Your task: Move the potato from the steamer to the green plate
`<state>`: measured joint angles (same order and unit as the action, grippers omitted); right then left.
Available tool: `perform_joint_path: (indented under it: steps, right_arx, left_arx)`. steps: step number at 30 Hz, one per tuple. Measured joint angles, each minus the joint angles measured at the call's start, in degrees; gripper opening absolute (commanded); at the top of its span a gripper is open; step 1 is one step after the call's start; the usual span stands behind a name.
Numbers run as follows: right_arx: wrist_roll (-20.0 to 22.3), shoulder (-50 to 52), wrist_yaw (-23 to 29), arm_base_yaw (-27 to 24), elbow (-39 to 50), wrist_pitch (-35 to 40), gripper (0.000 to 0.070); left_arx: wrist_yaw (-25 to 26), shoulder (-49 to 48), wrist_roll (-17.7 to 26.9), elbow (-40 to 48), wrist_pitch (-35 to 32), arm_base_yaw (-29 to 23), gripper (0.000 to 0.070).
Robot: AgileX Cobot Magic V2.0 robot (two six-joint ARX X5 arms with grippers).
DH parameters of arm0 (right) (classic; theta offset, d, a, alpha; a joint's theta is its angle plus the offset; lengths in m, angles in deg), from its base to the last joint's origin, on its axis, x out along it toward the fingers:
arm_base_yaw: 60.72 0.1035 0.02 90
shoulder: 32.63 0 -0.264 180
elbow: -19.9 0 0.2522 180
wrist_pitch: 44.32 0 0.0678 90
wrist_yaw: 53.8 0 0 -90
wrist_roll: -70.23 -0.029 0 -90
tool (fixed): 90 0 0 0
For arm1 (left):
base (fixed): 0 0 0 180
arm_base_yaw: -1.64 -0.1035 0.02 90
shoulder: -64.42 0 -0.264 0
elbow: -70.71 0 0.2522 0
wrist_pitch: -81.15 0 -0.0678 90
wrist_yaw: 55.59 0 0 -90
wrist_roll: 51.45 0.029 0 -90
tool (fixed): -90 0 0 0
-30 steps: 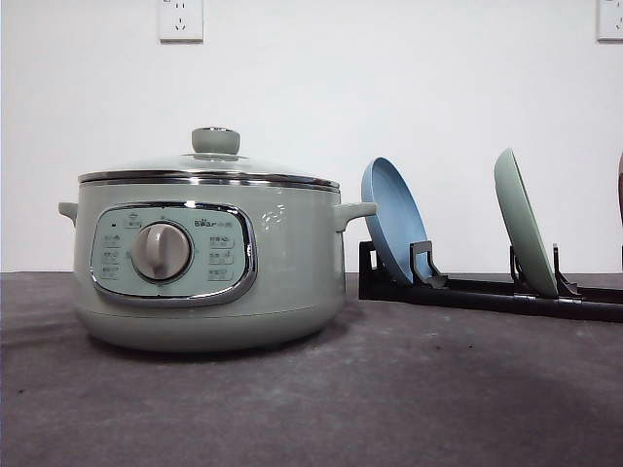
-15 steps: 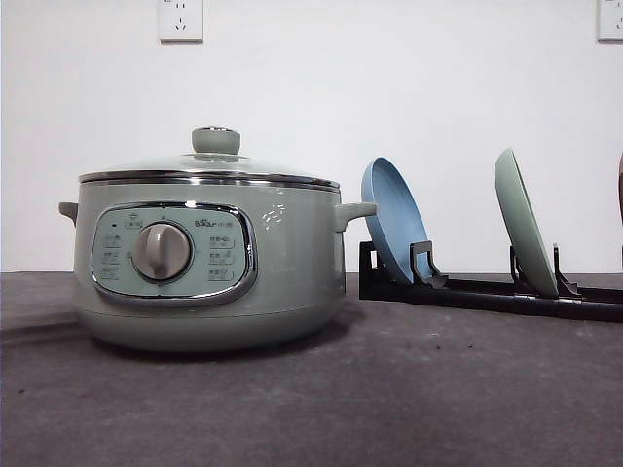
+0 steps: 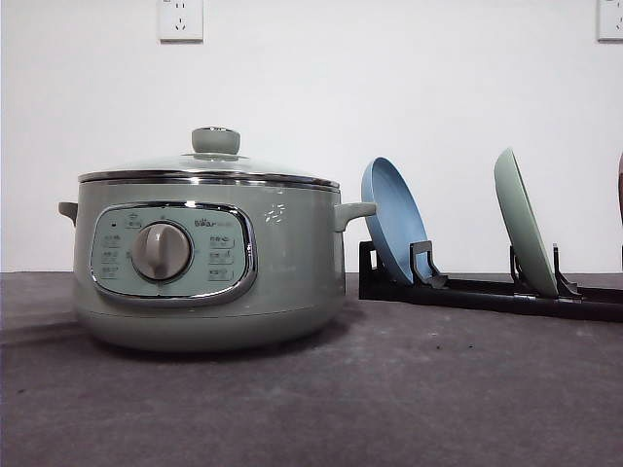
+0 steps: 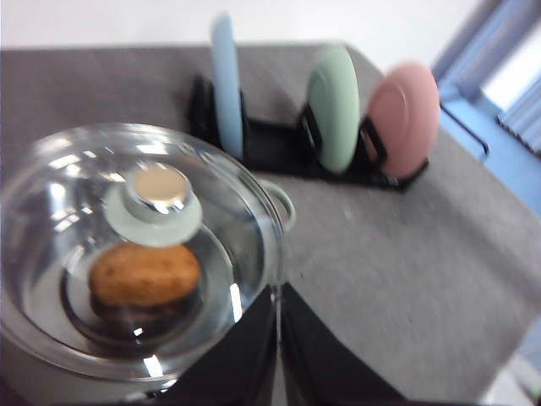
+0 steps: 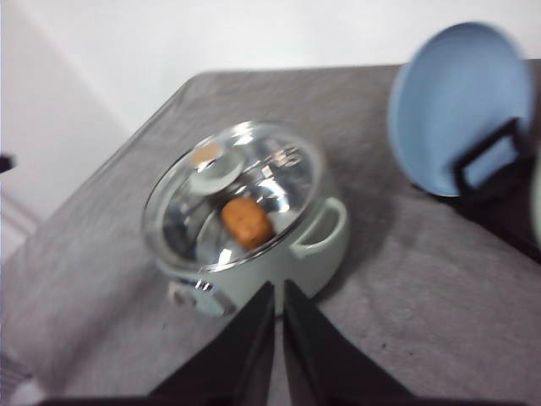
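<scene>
Your counter [image 3: 438, 389] is a dark grey surface, and the largest thing on it is the steamer [image 3: 209, 263], sitting at about 9 o'clock in the front view with its glass lid [image 4: 127, 245] closed and the green knob [image 3: 215, 140] on top. Look through that lid in the left wrist view and you find the potato [image 4: 144, 273] lying inside the steamer, just below the knob; the right wrist view shows the potato [image 5: 246, 222] under the glass too.

At 3 o'clock from the steamer stands a black rack [image 3: 487, 292] holding plates on edge. The blue plate [image 3: 392, 219] leans in the slot nearest the steamer, the green plate [image 3: 523, 219] in the next slot, and a pink plate [image 4: 404, 118] beyond that. All three are bare.

Your left fingers [image 4: 278, 355] are pressed almost together with nothing between them, held back from the steamer. Your right fingers [image 5: 277, 347] are likewise nearly closed and empty, above the counter near the steamer.
</scene>
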<state>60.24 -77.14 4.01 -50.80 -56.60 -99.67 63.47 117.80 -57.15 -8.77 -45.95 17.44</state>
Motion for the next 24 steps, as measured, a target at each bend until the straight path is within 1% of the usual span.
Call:
perform_joint_path:
  steps: [3, 6, 13, 15, 16, 17, 20, 21, 22, 23, 24]
  right_arx:
    - [2.61, -0.16, -0.09, 1.77, 0.0, 0.0, 0.0006]
    - [3.76, -0.03, -0.13, 2.02, 0.0, -0.44, 0.0007]
    - [4.21, -0.05, 0.83, 2.05, 0.0, -2.73, 0.0009]
    - [4.21, -0.05, 0.88, 2.04, 0.0, -2.73, 0.0012]
    - [4.21, -0.05, 0.9, 2.03, 0.0, -2.73, 0.0039]
    - [4.21, -0.05, 0.94, 2.05, 0.0, -2.73, 0.01]
    - [4.24, -0.05, 1.18, 2.05, 0.0, -2.73, 0.0433]
    - [4.21, -0.05, 1.94, 2.05, 0.0, -2.71, 0.056]
    - [4.19, -0.05, 2.61, 2.05, 0.0, -2.71, 0.0647]
    - [4.21, -0.05, 3.34, 2.05, 0.0, -2.71, 0.07]
    - [4.17, -0.05, 4.04, 2.05, 0.0, -2.73, 0.07]
  left_arx:
    - [0.05, 0.11, 2.25, 0.0, 0.52, 1.8, 0.0002]
    - [0.31, -0.15, 3.38, 0.0, 0.52, 2.67, 0.0002]
    - [0.48, -0.19, 3.72, 0.0, 0.54, 2.73, 0.0009]
    - [0.48, -0.19, 3.72, 0.0, 0.54, 2.73, 0.0076]
    - [0.48, -0.19, 3.72, 0.0, 0.54, 2.73, 0.0122]
    - [0.48, -0.19, 3.72, 0.0, 0.52, 2.73, 0.0179]
    - [0.5, -0.19, 3.72, 0.0, 0.52, 2.73, 0.0433]
    - [0.5, -0.19, 3.72, 0.0, 0.52, 2.73, 0.0539]
    - [0.5, -0.19, 3.72, 0.0, 0.52, 2.73, 0.062]
    - [0.5, -0.19, 3.74, 0.0, 0.5, 2.73, 0.0679]
    - [0.5, -0.19, 3.82, 0.0, 0.5, 2.73, 0.07]
